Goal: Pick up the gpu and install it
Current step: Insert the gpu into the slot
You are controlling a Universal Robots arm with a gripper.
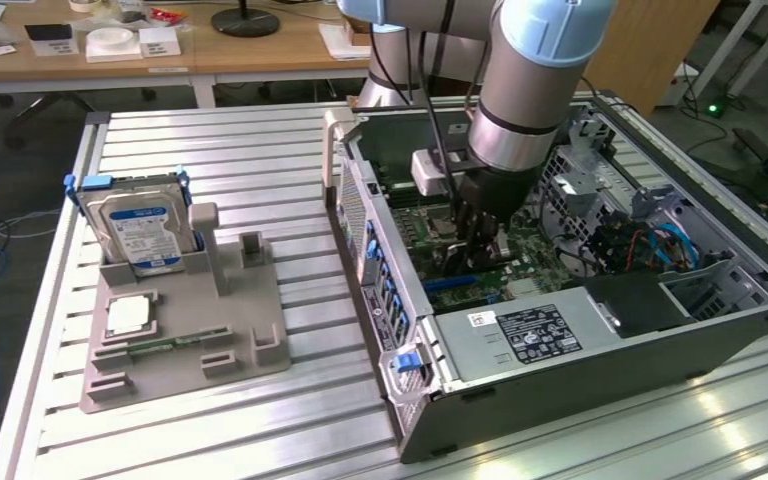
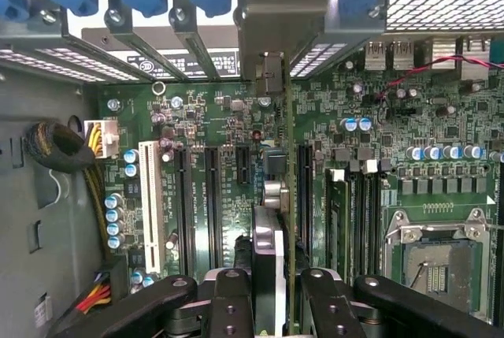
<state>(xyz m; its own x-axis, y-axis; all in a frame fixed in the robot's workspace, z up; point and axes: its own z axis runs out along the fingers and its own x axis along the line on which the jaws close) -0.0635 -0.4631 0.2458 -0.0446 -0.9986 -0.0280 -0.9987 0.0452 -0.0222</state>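
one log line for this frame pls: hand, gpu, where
hand: shut on gpu | location: inside open PC case, over motherboard slots | hard drive: on holder outside case

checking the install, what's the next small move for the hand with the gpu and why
Probably a short, straight push down toward the motherboard. The hand grips the gpu edge-on inside the open computer case, its metal bracket end at the rear slot openings. The card looks lined up along a long expansion slot, though whether it is seated cannot be told.

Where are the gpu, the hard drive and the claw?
gpu (image 2: 268, 275): wrist view, its edge between the fingers.
hard drive (image 1: 144, 232): exterior view, its blue-white label.
claw (image 2: 268, 295): wrist view, between its fingertips.
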